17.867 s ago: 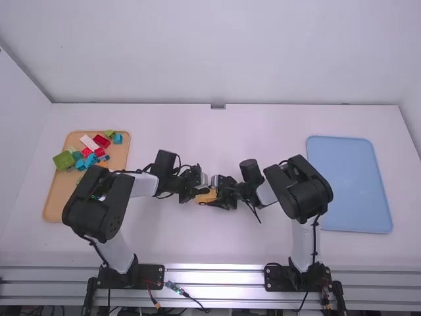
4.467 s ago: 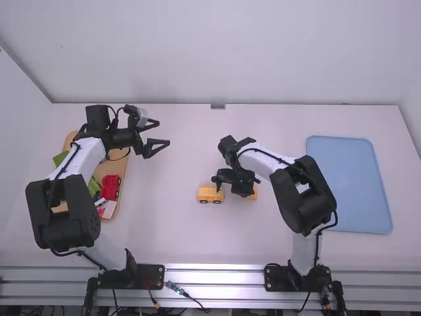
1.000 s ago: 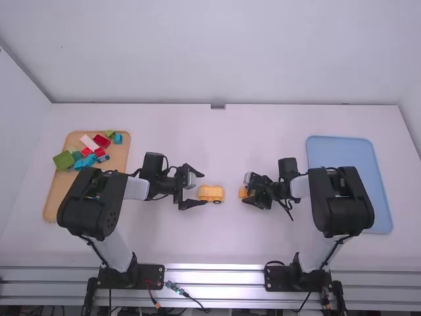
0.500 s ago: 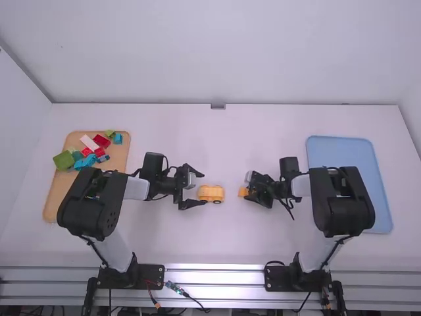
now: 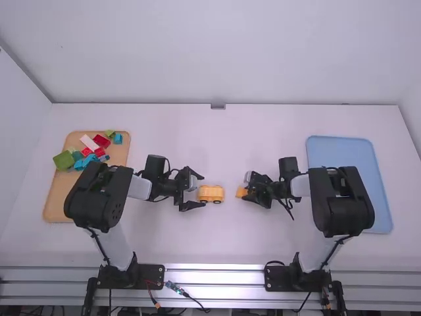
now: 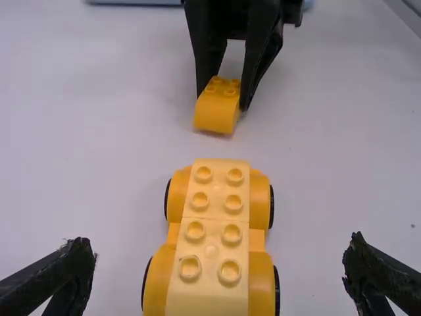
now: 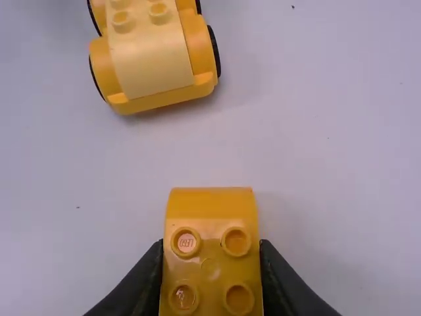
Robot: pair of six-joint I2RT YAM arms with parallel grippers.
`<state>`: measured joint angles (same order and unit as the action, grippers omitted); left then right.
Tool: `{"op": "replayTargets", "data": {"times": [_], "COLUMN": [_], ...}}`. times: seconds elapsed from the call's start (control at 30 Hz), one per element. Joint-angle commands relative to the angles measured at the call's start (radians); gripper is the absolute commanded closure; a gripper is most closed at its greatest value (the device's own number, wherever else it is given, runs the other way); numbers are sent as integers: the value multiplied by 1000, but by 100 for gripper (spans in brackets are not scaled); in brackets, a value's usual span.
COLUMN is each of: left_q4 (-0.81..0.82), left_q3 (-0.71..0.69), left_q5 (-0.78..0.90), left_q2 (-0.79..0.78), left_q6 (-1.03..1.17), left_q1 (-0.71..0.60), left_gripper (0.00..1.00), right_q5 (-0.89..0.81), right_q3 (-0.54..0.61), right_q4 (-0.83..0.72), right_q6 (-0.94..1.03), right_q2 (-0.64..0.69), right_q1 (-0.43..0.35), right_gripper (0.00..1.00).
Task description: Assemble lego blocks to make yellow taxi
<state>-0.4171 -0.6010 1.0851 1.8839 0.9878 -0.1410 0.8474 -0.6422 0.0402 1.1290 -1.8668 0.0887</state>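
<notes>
My left gripper (image 5: 201, 191) stands open at the left end of the yellow car body (image 5: 212, 193), which rests on the table on black wheels. In the left wrist view the car (image 6: 214, 227), with a pale studded top, lies between the spread fingers of the left gripper (image 6: 220, 270). To its right, my right gripper (image 5: 246, 189) is shut on a small orange-yellow block (image 5: 241, 193) with a curved end. That block (image 7: 210, 260) is studs up between the fingertips of the right gripper (image 7: 210, 253) in the right wrist view, apart from the car.
At the left, a tan tray (image 5: 56, 197) holds several loose bricks in green, red, blue and pink, with the left arm over part of it. A blue tray (image 5: 352, 191) lies at the far right, partly behind the right arm.
Since several seconds ago, my left gripper has opened at the car, and the right has moved away from it. Lately the right gripper's block has shifted slightly towards the car.
</notes>
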Motion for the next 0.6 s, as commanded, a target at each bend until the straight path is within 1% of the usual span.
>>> {"op": "replayTargets", "data": {"times": [0.0, 0.17, 0.3, 0.37, 0.43, 0.53, 0.57], "left_q4": [-33, -117, -138, -137, -125, -90, -88], "left_q3": [17, 17, 8, 1, -16, -51, -56], "left_q5": [2, 40, 14, 14, -2, -44, -50], "left_q2": [45, 108, 127, 129, 134, 151, 155], "left_q6": [11, 11, -32, -35, -31, -31, -31], "left_q1": [-12, -16, -17, -20, -42, -84, -89], "left_gripper": [1, 1, 1, 1, 1, 1, 3], "right_q5": [53, 144, 163, 163, 153, 148, 148], "right_q3": [-14, -14, -14, -15, -29, -58, -60], "right_q4": [-3, 7, 7, 18, 58, 55, 54], "right_q6": [-5, -6, -9, -29, -109, -131, -131], "right_q2": [27, 68, 100, 103, 102, 102, 102], "right_q1": [19, 52, 73, 82, 105, 131, 134], "right_gripper": [80, 80, 80, 80, 83, 86, 87]}}
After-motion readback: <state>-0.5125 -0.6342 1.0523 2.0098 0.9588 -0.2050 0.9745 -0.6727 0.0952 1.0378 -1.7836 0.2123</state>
